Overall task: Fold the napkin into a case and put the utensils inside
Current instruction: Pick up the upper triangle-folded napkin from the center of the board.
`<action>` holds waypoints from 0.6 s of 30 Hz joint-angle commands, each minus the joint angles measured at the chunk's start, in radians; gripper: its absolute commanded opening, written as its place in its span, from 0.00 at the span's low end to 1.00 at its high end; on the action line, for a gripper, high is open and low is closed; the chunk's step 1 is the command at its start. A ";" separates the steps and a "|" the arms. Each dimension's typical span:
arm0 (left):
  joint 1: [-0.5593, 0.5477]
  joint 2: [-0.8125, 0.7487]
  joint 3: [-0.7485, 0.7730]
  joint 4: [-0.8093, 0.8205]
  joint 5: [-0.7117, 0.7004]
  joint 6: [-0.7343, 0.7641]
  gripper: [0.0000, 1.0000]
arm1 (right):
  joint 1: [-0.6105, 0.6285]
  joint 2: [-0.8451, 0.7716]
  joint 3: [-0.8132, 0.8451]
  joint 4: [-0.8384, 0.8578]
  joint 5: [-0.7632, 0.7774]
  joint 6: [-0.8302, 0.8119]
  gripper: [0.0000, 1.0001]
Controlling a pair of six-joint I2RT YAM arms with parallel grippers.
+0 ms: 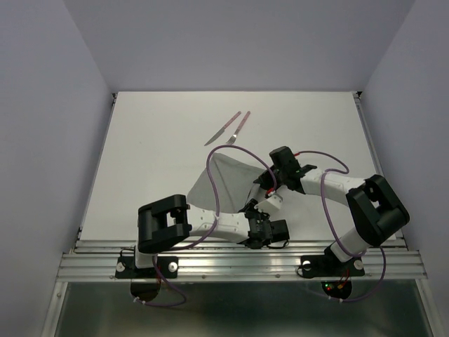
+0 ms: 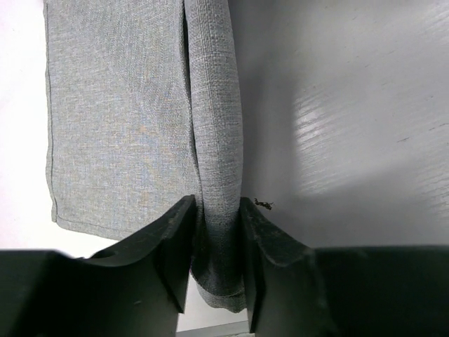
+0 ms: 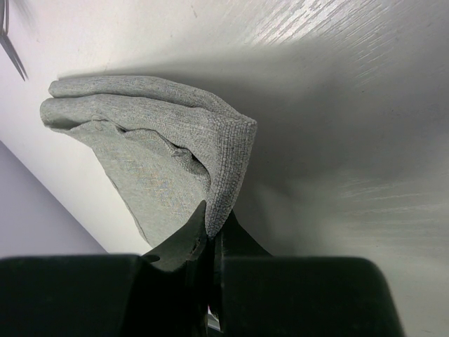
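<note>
The grey napkin point(image 1: 226, 179) lies partly lifted in the middle of the white table point(image 1: 154, 154), its right side gathered into folds. In the left wrist view a thick rolled fold of the napkin point(image 2: 214, 126) fills the gap in my left gripper point(image 2: 217, 210), touching both fingers. My right gripper point(image 3: 216, 228) is pinched shut on a hemmed edge of the napkin point(image 3: 161, 140), holding it up off the table. From above, the left gripper point(image 1: 257, 209) and right gripper point(image 1: 265, 182) sit close together at the cloth's right edge. The utensils, a knife point(image 1: 223, 128) and a fork point(image 1: 239, 127), lie farther back, apart from the cloth.
Purple cables point(image 1: 214, 175) loop from both arms over the napkin and the table. The metal rail point(image 1: 238, 263) carrying the arm bases runs along the near edge. Metal utensil tips point(image 3: 10, 49) show at the top left of the right wrist view.
</note>
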 commanded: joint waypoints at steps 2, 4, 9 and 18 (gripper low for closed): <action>-0.009 -0.048 0.038 -0.017 -0.032 -0.006 0.38 | -0.006 -0.007 0.024 0.014 0.009 0.010 0.01; -0.009 -0.045 0.037 -0.017 -0.030 -0.006 0.30 | -0.006 -0.008 0.024 0.013 0.009 0.009 0.01; -0.009 -0.051 0.035 -0.017 -0.036 -0.003 0.19 | -0.006 -0.008 0.019 0.014 0.007 0.010 0.01; -0.003 -0.105 0.000 0.024 0.016 0.031 0.00 | -0.006 -0.030 0.008 0.014 0.007 -0.034 0.01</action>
